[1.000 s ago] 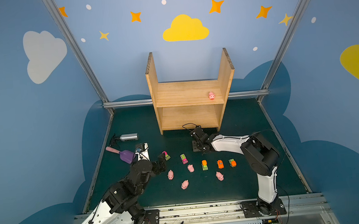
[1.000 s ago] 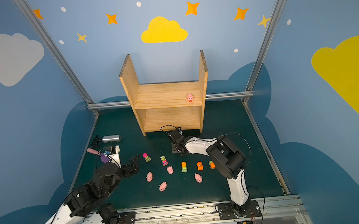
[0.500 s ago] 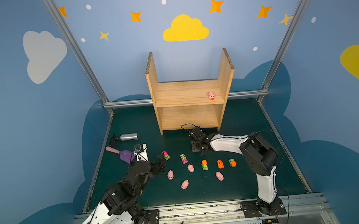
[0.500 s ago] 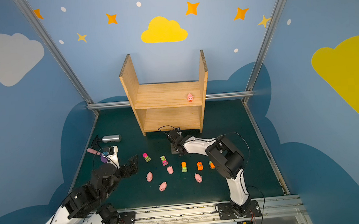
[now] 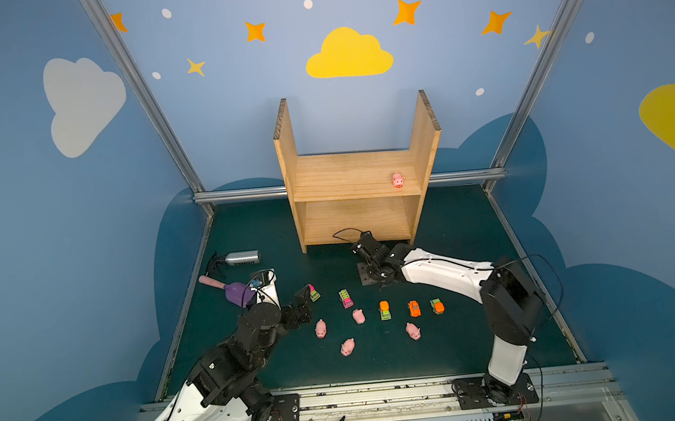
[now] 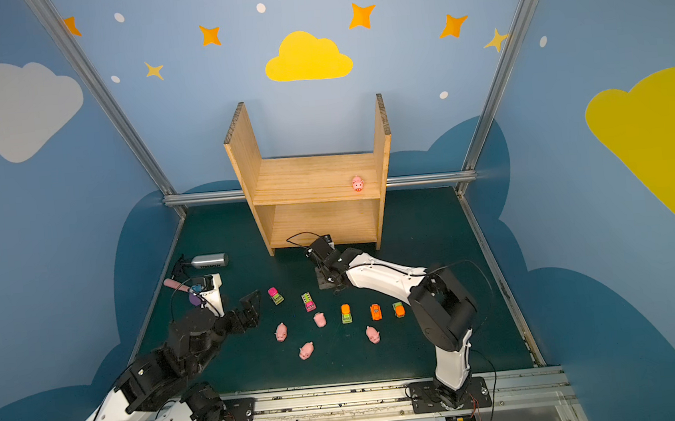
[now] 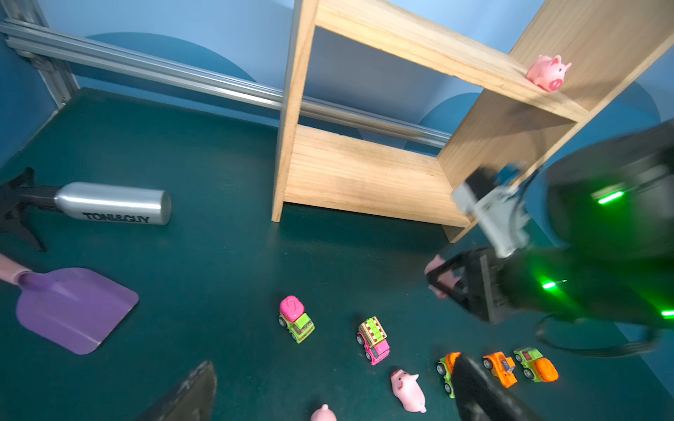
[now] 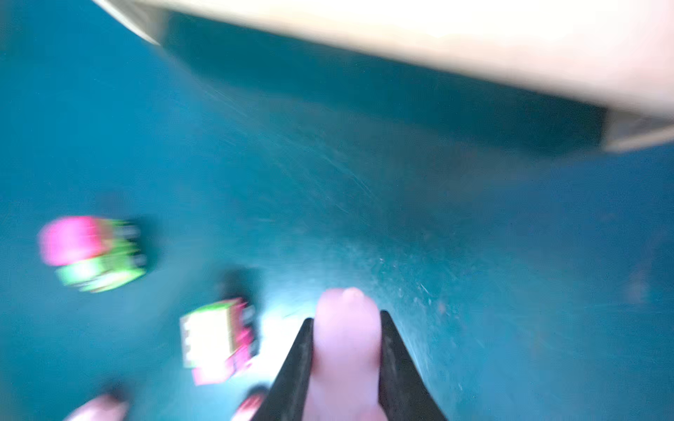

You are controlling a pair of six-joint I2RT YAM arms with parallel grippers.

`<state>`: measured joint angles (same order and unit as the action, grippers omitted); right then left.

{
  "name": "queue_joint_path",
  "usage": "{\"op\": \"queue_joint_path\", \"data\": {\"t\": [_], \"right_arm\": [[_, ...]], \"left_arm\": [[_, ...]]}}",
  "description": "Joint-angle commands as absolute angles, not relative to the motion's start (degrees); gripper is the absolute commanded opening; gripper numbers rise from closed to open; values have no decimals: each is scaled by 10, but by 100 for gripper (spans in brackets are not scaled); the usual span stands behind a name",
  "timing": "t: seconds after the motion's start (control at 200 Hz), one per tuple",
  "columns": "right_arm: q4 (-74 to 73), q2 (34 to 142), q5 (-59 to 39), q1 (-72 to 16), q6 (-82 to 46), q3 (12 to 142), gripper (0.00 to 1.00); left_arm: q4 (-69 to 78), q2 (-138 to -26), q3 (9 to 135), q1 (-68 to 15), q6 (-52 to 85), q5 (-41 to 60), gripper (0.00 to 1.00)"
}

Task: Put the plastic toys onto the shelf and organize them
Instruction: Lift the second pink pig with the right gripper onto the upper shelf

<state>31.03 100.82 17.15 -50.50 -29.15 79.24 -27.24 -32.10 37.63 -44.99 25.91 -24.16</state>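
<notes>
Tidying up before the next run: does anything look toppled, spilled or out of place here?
The silver bottle lies on its side left of the shelf, beside a purple scoop; neither is one of the small toys. Nothing looks spilled or broken.

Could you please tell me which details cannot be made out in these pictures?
Held pig: blurred in the right wrist view; hidden under the right gripper in both top views.
Orange-cab truck: partly behind left fingers, left wrist view.
Purple scoop: partly behind the left wrist camera in a top view.
</notes>
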Motion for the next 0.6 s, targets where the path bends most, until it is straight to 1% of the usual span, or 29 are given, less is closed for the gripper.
{"op": "queue_joint_path", "data": {"t": [0.0, 0.115, 0.285, 0.451, 0.596], "right_arm": [[387, 958, 198, -513, -255, 839, 26], [417, 935, 205, -514, -217, 891, 26], [448, 933, 222, -513, -156, 994, 27], [473, 973, 227, -488, -102, 1100, 28], [474, 1016, 191, -441, -89, 1169, 28]], "left_arm": [[-227, -361, 402, -447, 249, -220, 100], [-218, -409, 439, -447, 240, -201, 100], [-174, -452, 471, -447, 222, -178, 100], [-155, -495, 498, -447, 200, -191, 100], [-147, -523, 516, -447, 189, -194, 100]]}}
